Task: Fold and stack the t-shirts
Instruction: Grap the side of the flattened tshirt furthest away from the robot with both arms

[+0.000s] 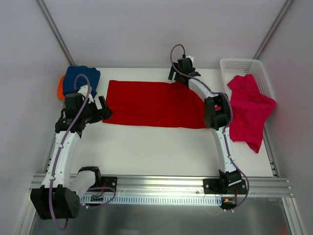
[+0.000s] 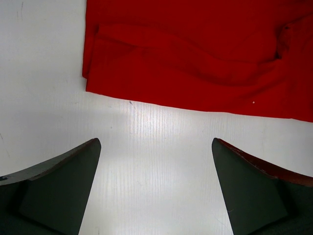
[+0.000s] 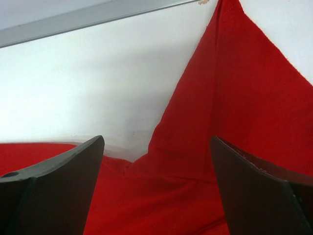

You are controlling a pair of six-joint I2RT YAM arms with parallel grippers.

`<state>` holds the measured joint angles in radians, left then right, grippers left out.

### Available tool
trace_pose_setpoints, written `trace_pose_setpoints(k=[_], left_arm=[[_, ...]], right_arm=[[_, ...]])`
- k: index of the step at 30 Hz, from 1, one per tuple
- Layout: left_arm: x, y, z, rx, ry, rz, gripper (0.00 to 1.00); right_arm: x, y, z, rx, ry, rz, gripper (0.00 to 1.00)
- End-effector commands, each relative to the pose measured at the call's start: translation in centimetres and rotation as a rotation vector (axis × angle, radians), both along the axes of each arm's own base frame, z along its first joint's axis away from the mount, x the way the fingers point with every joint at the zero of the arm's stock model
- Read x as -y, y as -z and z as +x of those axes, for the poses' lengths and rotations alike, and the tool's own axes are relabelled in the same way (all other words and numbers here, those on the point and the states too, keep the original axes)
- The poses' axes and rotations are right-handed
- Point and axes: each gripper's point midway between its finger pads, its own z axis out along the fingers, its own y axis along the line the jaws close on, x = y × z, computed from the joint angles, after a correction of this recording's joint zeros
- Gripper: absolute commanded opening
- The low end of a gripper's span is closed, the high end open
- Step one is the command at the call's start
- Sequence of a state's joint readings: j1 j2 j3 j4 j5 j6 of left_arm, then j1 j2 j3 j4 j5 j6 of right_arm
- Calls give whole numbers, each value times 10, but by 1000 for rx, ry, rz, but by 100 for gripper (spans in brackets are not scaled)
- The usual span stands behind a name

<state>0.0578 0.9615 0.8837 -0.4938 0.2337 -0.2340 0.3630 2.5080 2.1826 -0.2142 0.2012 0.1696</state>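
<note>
A bright red t-shirt (image 1: 146,104) lies spread flat across the middle of the table. My left gripper (image 1: 105,110) is open and empty over bare table, just off the shirt's left edge; the left wrist view (image 2: 156,147) shows the red hem (image 2: 195,63) ahead of the fingers. My right gripper (image 1: 175,75) is open at the shirt's far right corner, low over a red sleeve (image 3: 234,98); nothing is between its fingers (image 3: 156,147). A folded navy shirt (image 1: 80,78) lies on an orange one (image 1: 60,88) at the back left. A magenta shirt (image 1: 249,110) hangs out of the basket.
A white lattice basket (image 1: 242,65) stands at the back right corner. Grey walls close the back and sides. A metal rail (image 1: 161,183) with both arm bases runs along the near edge. The right arm's elbow (image 1: 216,111) hangs over the red shirt's right end.
</note>
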Motion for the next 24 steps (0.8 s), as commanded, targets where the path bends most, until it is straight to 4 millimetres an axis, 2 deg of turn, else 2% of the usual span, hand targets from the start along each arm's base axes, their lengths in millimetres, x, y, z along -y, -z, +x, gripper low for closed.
trace_pose_setpoints(k=[1, 10, 24], left_arm=[[4, 2, -1, -1, 31, 4, 99], [4, 3, -2, -4, 31, 3, 99], [2, 6, -1, -17, 24, 11, 99]], right_arm=[[-1, -21, 12, 52, 17, 38, 93], [3, -18, 12, 40, 43, 58, 93], [1, -3, 21, 11, 68, 211, 92]])
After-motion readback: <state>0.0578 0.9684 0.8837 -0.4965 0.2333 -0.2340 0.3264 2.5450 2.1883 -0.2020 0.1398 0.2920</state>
